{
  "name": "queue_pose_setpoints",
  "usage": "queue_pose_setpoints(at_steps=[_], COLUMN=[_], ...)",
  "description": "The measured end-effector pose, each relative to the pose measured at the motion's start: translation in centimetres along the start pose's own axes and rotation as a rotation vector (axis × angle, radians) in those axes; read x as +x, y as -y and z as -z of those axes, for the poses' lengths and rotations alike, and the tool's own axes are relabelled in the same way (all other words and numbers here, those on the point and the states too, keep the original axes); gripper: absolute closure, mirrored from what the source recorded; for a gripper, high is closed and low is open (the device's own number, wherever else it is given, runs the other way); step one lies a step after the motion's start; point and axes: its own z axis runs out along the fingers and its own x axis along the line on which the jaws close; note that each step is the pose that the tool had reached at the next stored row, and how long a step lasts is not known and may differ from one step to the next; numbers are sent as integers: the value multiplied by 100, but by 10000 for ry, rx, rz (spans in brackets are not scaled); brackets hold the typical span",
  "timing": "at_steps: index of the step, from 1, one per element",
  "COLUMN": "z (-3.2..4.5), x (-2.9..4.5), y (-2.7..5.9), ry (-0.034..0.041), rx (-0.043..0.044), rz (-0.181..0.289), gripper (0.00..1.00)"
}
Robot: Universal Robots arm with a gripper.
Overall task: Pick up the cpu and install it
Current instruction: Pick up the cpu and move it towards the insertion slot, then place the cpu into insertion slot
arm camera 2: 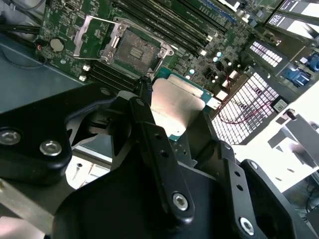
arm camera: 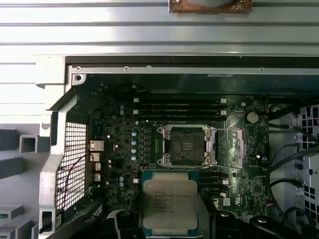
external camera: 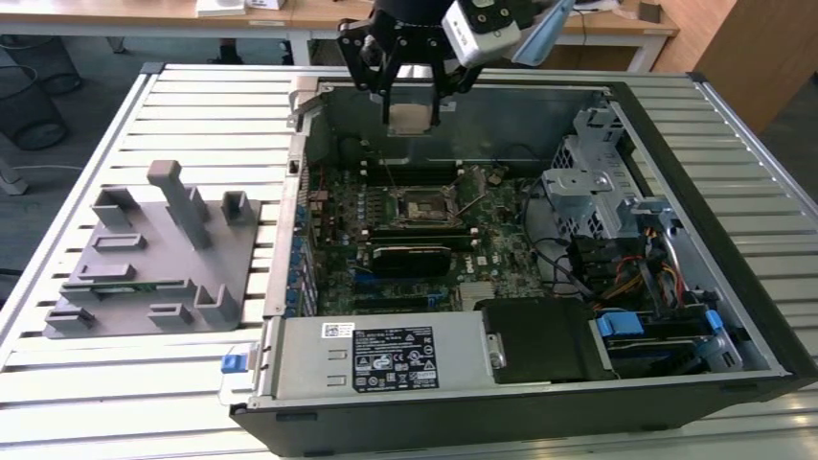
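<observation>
The black metal fingers of the gripper are closed on two sides of the cpu, which is held flat between them. Its smooth grey square lid and thin green rim are seen in both wrist views. It is held up in the air over the green board inside the open computer case, apart from the open square socket with its shiny metal frame.

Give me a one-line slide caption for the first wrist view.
The end effector holds the cpu over the open computer case, with the empty socket uncovered on the motherboard.
</observation>
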Motion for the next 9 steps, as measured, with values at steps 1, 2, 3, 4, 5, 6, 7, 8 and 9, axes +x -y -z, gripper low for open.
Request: queue_pose_setpoints(at_steps=[1,2,3,4,5,6,7,8,9], z=[0,0,0,0,0,0,0,0,0], x=[-8,-15,-21,-27,-32,-34,-35,-37,-39], y=[0,0,0,-1,0,0,0,0,-1], ry=[1,1,1,1,1,2,1,1,1], rx=[0,2,6,10,12,14,14,15,15], rz=[-1,-3,-4,-7,-8,-9,-11,-11,-10], gripper=[47,47,47,47,47,47,47,47,47])
